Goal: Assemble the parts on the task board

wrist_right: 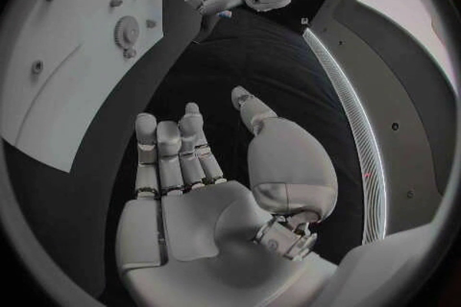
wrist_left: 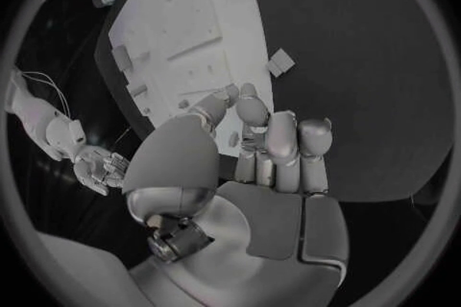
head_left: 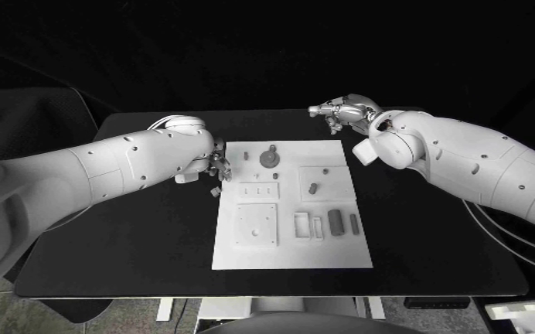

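White task board (head_left: 287, 253) in the middle of the black desk (head_left: 123, 241), left hand (head_left: 215, 165) at its left edge, fingers (wrist_left: 280, 136) curled together, possibly pinching a small part, unclear, right hand (head_left: 345, 111) beyond the far right corner, fingers (wrist_right: 183, 150) apart, empty, grey parts (head_left: 337, 219) lying on the board

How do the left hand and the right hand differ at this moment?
The left hand sits at the task board's left edge; the right hand hangs beyond its far right corner. The left hand's fingers curl toward the thumb; the right hand's are stretched out, holding nothing. Both are silver and many-fingered.
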You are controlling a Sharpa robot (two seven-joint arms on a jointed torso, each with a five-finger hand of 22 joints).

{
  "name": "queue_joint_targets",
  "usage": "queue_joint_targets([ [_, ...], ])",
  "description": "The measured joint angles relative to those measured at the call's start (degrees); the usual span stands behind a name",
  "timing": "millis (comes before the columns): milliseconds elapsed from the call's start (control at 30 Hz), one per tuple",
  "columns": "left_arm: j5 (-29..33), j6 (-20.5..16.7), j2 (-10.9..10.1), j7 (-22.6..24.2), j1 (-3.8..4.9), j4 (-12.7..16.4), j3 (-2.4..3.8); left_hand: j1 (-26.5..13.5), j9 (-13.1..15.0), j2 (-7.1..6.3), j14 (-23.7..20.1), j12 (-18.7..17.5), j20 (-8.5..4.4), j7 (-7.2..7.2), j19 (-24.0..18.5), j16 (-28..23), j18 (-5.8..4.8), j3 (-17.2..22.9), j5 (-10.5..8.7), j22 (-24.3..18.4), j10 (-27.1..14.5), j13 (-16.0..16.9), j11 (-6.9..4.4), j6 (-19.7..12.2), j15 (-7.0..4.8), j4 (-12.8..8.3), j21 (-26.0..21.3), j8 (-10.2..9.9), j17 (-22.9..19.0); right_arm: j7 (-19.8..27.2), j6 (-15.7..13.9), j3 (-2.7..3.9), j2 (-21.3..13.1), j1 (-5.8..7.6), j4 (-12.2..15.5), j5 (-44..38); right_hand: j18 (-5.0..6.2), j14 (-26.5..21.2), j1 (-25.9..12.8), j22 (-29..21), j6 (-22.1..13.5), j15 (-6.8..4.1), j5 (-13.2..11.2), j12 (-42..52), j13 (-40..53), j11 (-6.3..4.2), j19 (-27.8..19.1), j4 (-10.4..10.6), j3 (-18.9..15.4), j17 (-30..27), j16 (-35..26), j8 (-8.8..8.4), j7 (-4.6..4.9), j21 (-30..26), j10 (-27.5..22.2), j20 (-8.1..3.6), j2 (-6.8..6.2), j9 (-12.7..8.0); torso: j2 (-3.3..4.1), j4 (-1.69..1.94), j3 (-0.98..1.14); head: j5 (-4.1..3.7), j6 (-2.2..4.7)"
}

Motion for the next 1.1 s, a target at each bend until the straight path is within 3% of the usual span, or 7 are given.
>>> queue_joint_targets([
  [67, -1.32, -2.75, -1.19, 2.31, -0.01, 0.68, -0.02, 2.14, 0.0, -0.33, -1.88, -1.38, 0.29, 0.5, -1.78, -1.14, -0.01, -1.38, -0.18, -0.69, -2.72, -0.74, 1.04, -1.68, 0.46, -0.05, 0.0, -0.66, -1.08, -0.02, -0.01, 0.0, -0.1, 0.0, -0.09, 0.0, 0.0, 0.0, 0.0, 0.0, 0.0, 0.0, 0.0, 0.0, -0.04, 0.0, 0.0, 0.0, 0.0, 0.0, 0.0, 0.0, 0.0, 0.0, 0.0, 0.0, 0.0, 0.0, 0.01, 0.0, -0.02, -0.02, 0.01],
  [200, -3.1, -8.43, -3.6, 7.28, -0.05, 2.19, -0.02, 5.29, -0.04, -0.56, -6.62, -5.89, 1.02, 0.66, -6.31, -5.18, -0.16, -3.79, -0.18, -2.84, -9.53, -3.23, 3.88, -4.21, 2.44, 0.22, -1.49, -1.81, -4.25, -0.04, -0.01, -0.01, -0.13, 0.0, -0.05, -0.01, 0.0, 0.0, 0.0, 0.0, 0.0, 0.0, 0.0, 0.0, -0.05, 0.0, 0.0, 0.0, 0.0, 0.0, 0.0, 0.0, 0.0, 0.0, 0.0, 0.0, 0.0, 0.0, 0.01, 0.03, -0.01, 0.04, -0.1],
  [267, -4.18, -11.53, -5.15, 9.97, -0.14, 3.3, -0.02, 6.66, -0.28, -0.81, -7.09, -8.1, 1.12, 0.79, -6.59, -5.83, -0.25, -4.6, -0.18, -3.37, -12.39, -4.57, 5.02, -5.1, 2.73, 0.08, -2.21, -2.41, -5.11, -0.04, -0.01, -0.01, -0.19, 0.0, 0.02, -0.02, 0.0, 0.0, 0.0, 0.0, 0.0, 0.0, 0.0, 0.0, -0.05, 0.0, 0.0, 0.0, 0.0, 0.0, 0.0, 0.0, 0.0, 0.0, 0.0, 0.0, 0.0, 0.0, 0.01, 0.03, -0.01, 0.08, -0.1],
  [367, -5.62, -15.14, -7.12, 13.02, -0.43, 4.66, -0.02, 7.08, -0.41, -1.09, -7.08, -9.48, 1.12, 0.64, -6.6, -5.89, -0.64, -5.24, -0.7, -3.62, -13.82, -5.41, 5.88, -5.35, 2.74, 0.02, -2.26, -2.43, -5.5, -0.04, -0.01, -0.01, -0.33, 0.0, 0.05, -0.03, 0.0, 0.0, 0.0, 0.0, 0.0, 0.0, 0.0, 0.0, -0.05, 0.0, 0.0, 0.0, 0.0, 0.0, 0.0, 0.0, 0.0, 0.0, 0.0, 0.0, 0.0, 0.0, 0.01, 0.03, -0.01, 0.13, -0.1],
  [633, -10.4, -23.25, -11.52, 19.16, -2.88, 8.67, -0.11, 7.98, -1.15, -1.89, -7.61, -11.46, 1.11, 0.78, -7.22, -6.4, -1.34, -10.15, -1.56, -4.13, -15.39, -6.84, 6.67, -7.5, 3.3, -0.27, -2.99, -3.66, -6.11, -0.06, -0.01, -0.02, -0.46, -0.01, -0.05, -0.08, 0.0, 0.0, 0.0, 0.0, 0.0, 0.0, 0.0, 0.0, -0.04, 0.0, 0.0, 0.0, 0.0, 0.0, 0.0, 0.0, 0.0, 0.0, 0.0, 0.0, 0.0, 0.0, 0.01, 0.05, -0.02, 0.48, -0.15],
  [900, -14.79, -27.92, -13.35, 23.69, -5.67, 9.83, -0.16, 11.53, -2.05, -1.67, -10.06, -13.86, 1.24, 0.02, -8.55, -8.11, -1.85, -14.87, -1.56, -5.23, -18.47, -8.49, 6.86, -9.65, 4.89, -0.05, -4.79, -4.5, -7.09, -0.06, 0.01, -0.05, -0.49, -0.08, -0.08, -0.2, 0.0, 0.0, 0.0, 0.0, 0.0, 0.0, 0.0, 0.0, -0.04, 0.0, 0.0, 0.0, 0.0, 0.0, 0.0, 0.0, 0.0, 0.0, 0.0, 0.0, 0.0, 0.0, 0.01, 0.05, -0.04, 0.75, -0.17],
  [1100, -17.38, -29.89, -13.65, 25.58, -6.7, 9.64, -0.16, 12.22, -2.06, -1.56, -10.56, -14.3, 1.63, 0.7, -8.95, -8.87, -1.9, -16.13, -1.56, -5.76, -18.61, -8.9, 6.96, -8.64, 5.41, 0.35, -5.55, -4.2, -7.63, -0.06, 0.03, -0.07, -0.54, -0.14, -0.09, -0.27, 0.0, 0.0, 0.0, 0.0, 0.0, 0.01, 0.0, 0.0, -0.04, 0.0, 0.0, 0.0, 0.0, 0.0, 0.0, 0.0, 0.0, 0.0, 0.0, 0.0, 0.0, 0.0, 0.01, 0.01, -0.04, 1.02, -0.16],
])
